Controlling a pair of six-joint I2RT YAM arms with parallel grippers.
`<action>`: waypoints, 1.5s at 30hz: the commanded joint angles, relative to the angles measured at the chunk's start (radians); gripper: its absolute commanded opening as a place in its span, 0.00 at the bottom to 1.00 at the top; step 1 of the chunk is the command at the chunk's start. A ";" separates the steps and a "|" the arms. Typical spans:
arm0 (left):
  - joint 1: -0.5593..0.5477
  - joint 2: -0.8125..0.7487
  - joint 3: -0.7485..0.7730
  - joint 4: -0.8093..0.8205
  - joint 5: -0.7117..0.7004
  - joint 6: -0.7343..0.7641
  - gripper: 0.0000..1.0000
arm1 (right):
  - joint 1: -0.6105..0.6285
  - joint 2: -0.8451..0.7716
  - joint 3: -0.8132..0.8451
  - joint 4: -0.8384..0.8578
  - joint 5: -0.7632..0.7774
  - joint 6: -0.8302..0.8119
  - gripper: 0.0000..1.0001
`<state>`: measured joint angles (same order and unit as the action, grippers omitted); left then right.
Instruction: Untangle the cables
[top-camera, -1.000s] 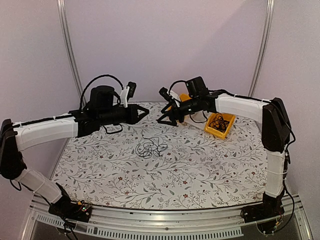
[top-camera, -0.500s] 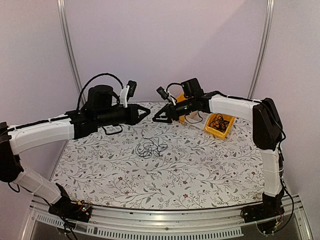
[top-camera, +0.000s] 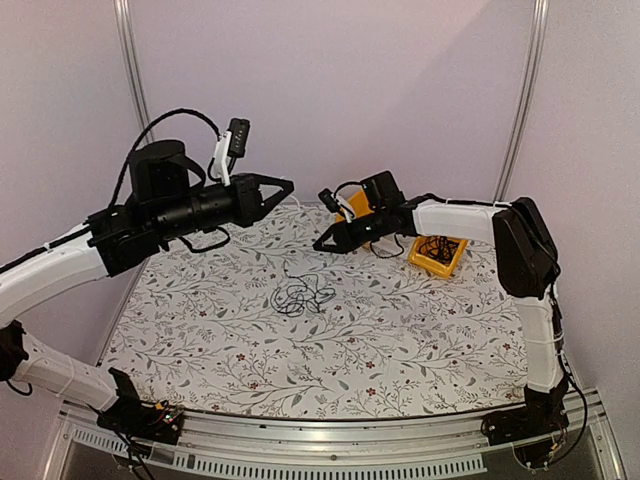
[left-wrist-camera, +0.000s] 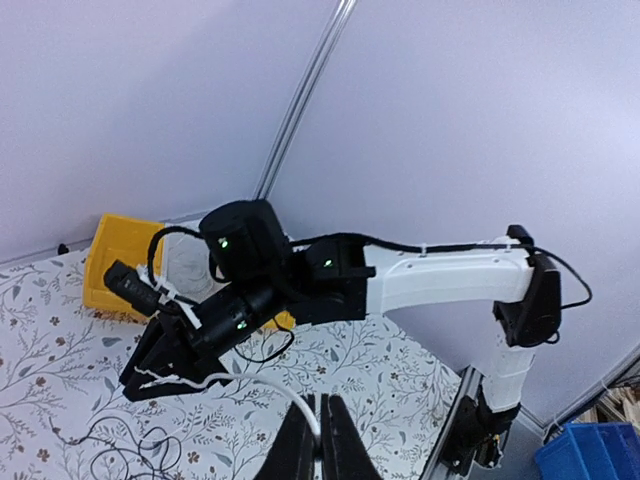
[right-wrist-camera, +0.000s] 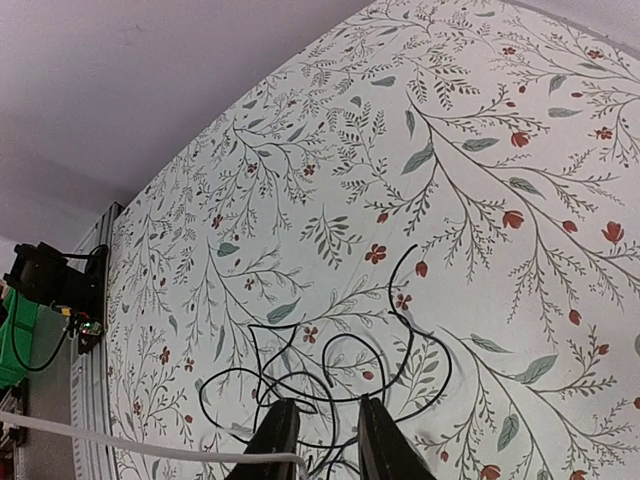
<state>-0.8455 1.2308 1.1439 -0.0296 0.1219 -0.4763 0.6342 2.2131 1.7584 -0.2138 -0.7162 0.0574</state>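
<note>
Two grippers hang in the air above the table (top-camera: 400, 340), their tips well apart, with a thin white cord (left-wrist-camera: 245, 378) running between them. The left gripper (top-camera: 285, 186) is pinched tight, and the cord goes in between its closed fingers, so I judge that it holds that end. The right gripper (top-camera: 320, 244) has its jaws narrow but apart. The cord reaches one of its fingers (right-wrist-camera: 283, 435), though I cannot tell whether it is caught there.

Below them, a loose tangle of black cables (top-camera: 298, 293) lies on the flowered tabletop, touched by neither arm. A second black clump (top-camera: 436, 247) sits in the yellow bin (top-camera: 455, 262) by the right arm.

Several things could go wrong. If the right jaws close beside the cord and not on it, that end drops and may fall across the tangle below, adding a snag. If the arms draw apart too quickly, the thin cord could slip out of the left fingers. With the tips this far apart, only a large misjudged move could knock them together.
</note>
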 joint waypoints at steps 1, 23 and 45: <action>-0.031 -0.088 0.063 -0.021 -0.065 0.029 0.00 | -0.008 0.059 0.014 -0.022 0.050 -0.012 0.25; -0.038 -0.094 -0.040 -0.017 -0.228 0.078 0.00 | -0.056 -0.119 -0.141 -0.079 0.104 -0.249 0.00; -0.010 0.693 0.388 0.251 -0.071 0.111 0.00 | -0.342 -0.211 0.025 -0.294 0.440 -0.419 0.02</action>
<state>-0.8658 1.8023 1.4117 0.1490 0.0193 -0.3740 0.3294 1.9305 1.7508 -0.4698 -0.3763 -0.3340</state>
